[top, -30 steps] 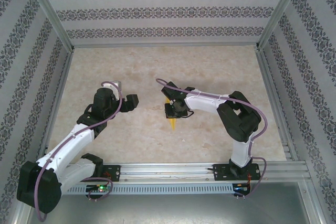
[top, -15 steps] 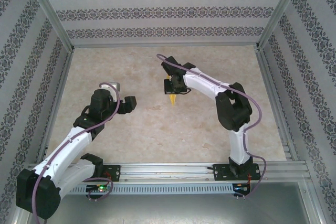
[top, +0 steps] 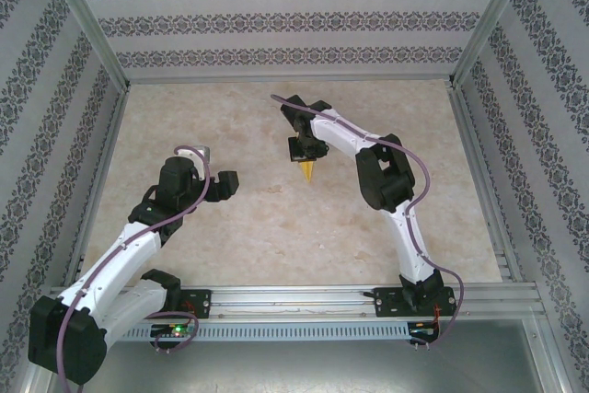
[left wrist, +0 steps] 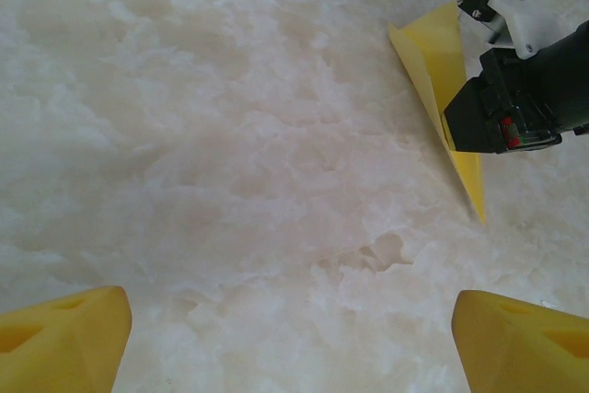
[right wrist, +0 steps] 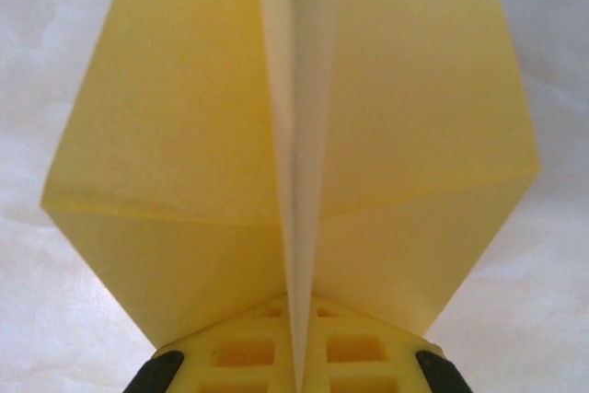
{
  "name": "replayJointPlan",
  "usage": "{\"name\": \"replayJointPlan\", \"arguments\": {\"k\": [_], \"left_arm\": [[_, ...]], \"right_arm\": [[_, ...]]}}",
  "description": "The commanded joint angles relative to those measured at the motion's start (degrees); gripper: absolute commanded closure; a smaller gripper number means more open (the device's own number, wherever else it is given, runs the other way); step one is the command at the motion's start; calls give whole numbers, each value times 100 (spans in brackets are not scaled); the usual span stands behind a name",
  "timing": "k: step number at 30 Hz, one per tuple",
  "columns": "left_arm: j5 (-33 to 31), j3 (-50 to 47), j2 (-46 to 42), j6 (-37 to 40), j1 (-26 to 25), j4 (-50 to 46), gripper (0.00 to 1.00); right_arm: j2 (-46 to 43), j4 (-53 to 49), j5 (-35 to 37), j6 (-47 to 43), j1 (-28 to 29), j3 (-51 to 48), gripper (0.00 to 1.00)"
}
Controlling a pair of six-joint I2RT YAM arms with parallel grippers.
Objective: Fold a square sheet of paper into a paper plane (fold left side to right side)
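Two arms reach out over the pale marbled tabletop [top: 258, 236], which is boxed in on three sides by walls [top: 294, 20] papered with dark patterned bands. On the left, the left arm stretches from its base at the near rail [top: 294, 299] toward the middle of the tabletop. The left hand [top: 224, 181] hangs over bare stone with its jaws wide apart and nothing between them. In the left wrist view its two yellow fingertips [left wrist: 60, 338] sit at the bottom corners with only marbled surface between them, and farther off, to the upper right, the other arm's hand is seen with the yellow paper. Right of centre, well apart from the left hand, is the paper plane [top: 308, 172], a narrow yellow dart whose pointed nose aims toward the near edge and whose wider tail points toward the back wall. The right hand [top: 306, 151] is clamped together on it from above. In the right wrist view the yellow pads [right wrist: 244, 352] meet on the upright centre crease, and the two wings spread out to either side beyond them. From the left wrist view the plane looks tilted, nose lowest, but I cannot tell whether the tip touches the tabletop. Farther right, the right arm bends back in a high arc to its base on the rail.
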Motion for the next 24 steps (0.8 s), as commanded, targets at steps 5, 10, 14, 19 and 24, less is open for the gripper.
{"name": "replayJointPlan", "arguments": {"k": [5, 10, 14, 19, 24], "left_arm": [[89, 121, 54, 116, 105, -160, 10], [125, 133, 100, 106, 99, -147, 9], [144, 152, 128, 115, 107, -144, 9], [106, 191, 163, 141, 107, -189, 9], [-51, 218, 153, 176, 107, -250, 9]], "right_arm": [[199, -254, -84, -44, -61, 259, 95], [277, -227, -99, 4, -70, 271, 91], [346, -227, -57, 85, -78, 277, 89], [373, -201, 23, 283, -95, 224, 72], [369, -173, 7, 379, -95, 223, 66]]}}
